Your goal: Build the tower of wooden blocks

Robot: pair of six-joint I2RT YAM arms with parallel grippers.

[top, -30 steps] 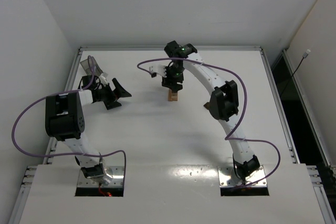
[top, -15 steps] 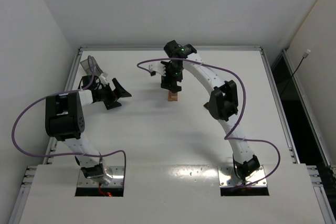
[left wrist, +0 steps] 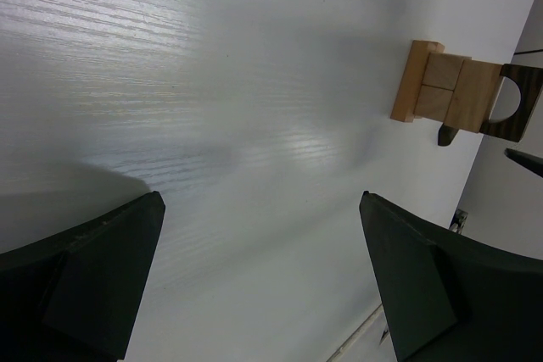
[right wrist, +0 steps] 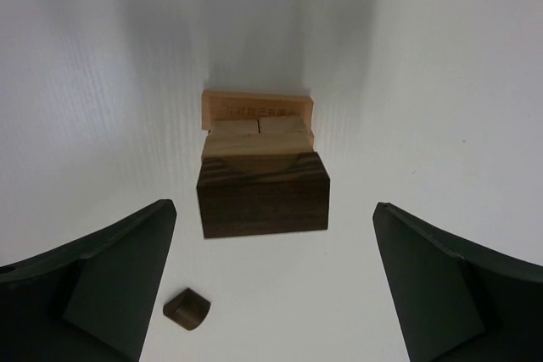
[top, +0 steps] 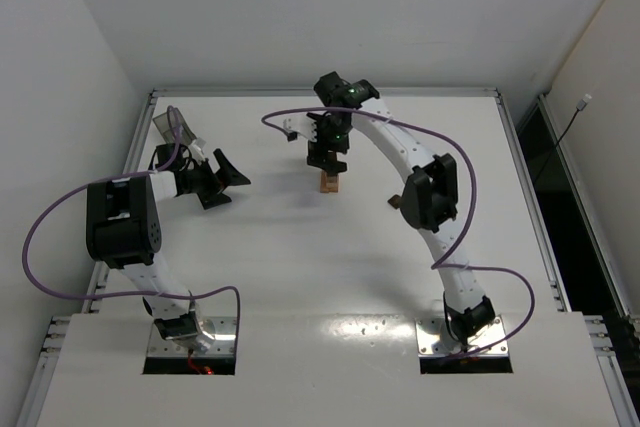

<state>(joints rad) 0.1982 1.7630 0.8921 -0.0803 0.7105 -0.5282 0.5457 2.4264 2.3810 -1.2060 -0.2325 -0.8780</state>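
1. At the far left of the table (top: 270, 277) you have a dark translucent tray (top: 163, 127), close to the far-left corner.
2. Just right of the tray and a little nearer is your left gripper (top: 226, 178). Its jaws are spread wide and nothing is between them. It lies well to the left of the stack, and its wrist camera looks across bare tabletop toward it.
3. The tower (top: 329, 183) stands around the middle of the table, toward the far side.
   - At the bottom is a thin light tan slab (left wrist: 411, 80).
   - Two light tan cubes (left wrist: 441, 86) sit side by side on the slab.
   - A larger tan block (left wrist: 475, 95) rests on the cubes.
   - The dark brown arch (right wrist: 263, 192) is on top, with its opening facing down.
4. A small dark rounded piece (right wrist: 187, 309) lies on the table well to the right of the tower, without touching it.
5. Your right gripper (top: 327, 150) hangs directly over the tower, pointing down. Its jaws are wide apart and hold nothing. In the wrist view its fingers (right wrist: 102, 277) stand out on either side of the arch, clear of it.
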